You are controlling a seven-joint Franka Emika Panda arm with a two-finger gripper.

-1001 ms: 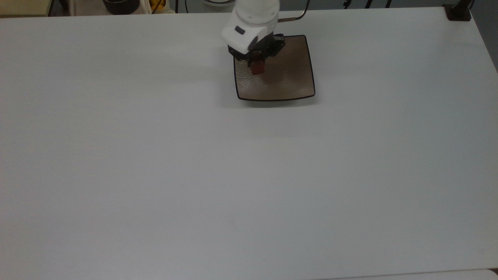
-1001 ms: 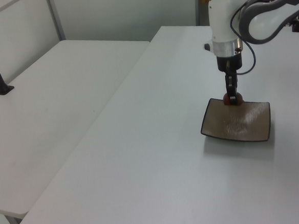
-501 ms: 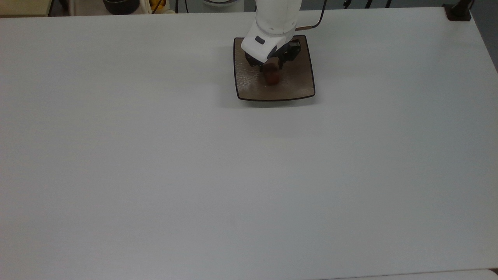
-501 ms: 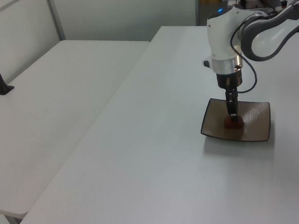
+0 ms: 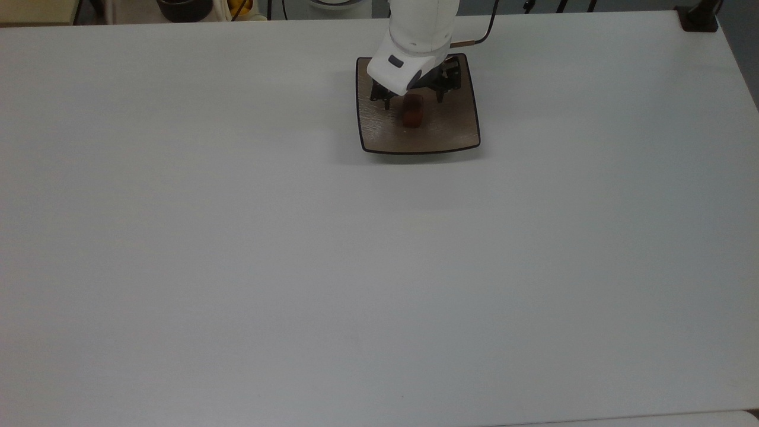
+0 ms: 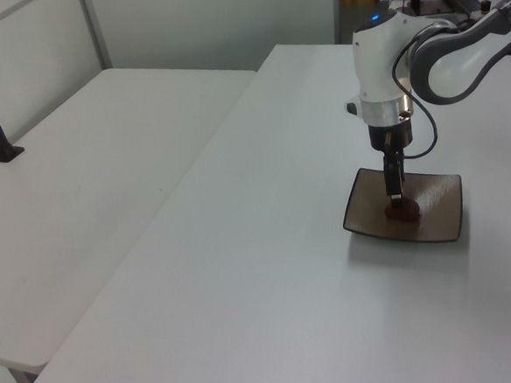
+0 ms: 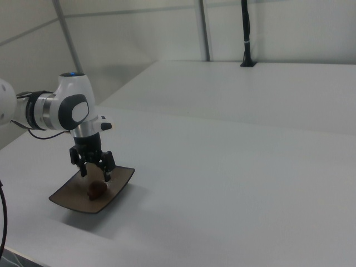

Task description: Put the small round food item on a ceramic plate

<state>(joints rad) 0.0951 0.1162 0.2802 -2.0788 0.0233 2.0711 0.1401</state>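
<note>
Judging the placement done, we see the small round food item resting on the ceramic plate beneath our wide-spread claw, with only the retreat left.

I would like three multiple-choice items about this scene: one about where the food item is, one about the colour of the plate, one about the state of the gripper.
1. Where is the food item?
A. on the bare table
B. on the plate
C. lifted in the air

2. What colour is the plate?
A. brown with a dark rim
B. white
C. bright blue

3. How is the gripper?
A. shut on the food
B. open, fingers either side of the food
C. far from the plate

Answers:
1 B: the food item lies on the plate.
2 A: the top view shows a brown surface, dark edge.
3 B: the gripper fingers stand apart.
</note>
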